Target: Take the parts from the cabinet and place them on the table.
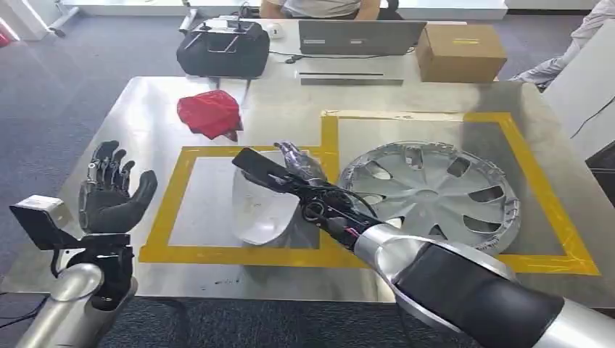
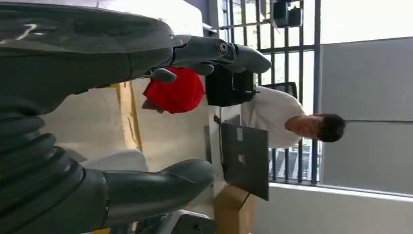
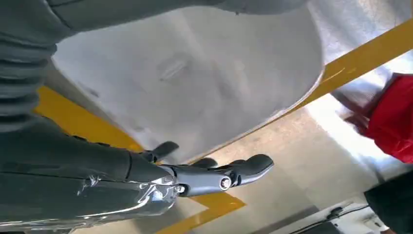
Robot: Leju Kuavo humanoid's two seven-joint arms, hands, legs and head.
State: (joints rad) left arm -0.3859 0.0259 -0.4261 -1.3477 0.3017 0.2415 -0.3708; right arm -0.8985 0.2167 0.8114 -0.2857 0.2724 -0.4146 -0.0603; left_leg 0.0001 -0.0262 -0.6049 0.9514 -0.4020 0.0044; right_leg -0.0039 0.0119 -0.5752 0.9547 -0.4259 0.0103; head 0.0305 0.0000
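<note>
A white curved part (image 1: 262, 206) is tilted up on the worktop (image 1: 145, 109) beside the wheel cover (image 1: 429, 190); the right robot hand (image 1: 299, 164) is at it, contact unclear.

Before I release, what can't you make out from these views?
- Head view: the right arm covers part of the white part, so contact with the right robot hand is unclear.
- Right wrist view: white part cut off by the edges.
- Head view: wheel cover near rim hidden by the arm.

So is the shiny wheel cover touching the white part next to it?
Apart. In the head view the wheel cover is in the right taped box and the white part in the left one, with yellow tape and bare table between them.
</note>
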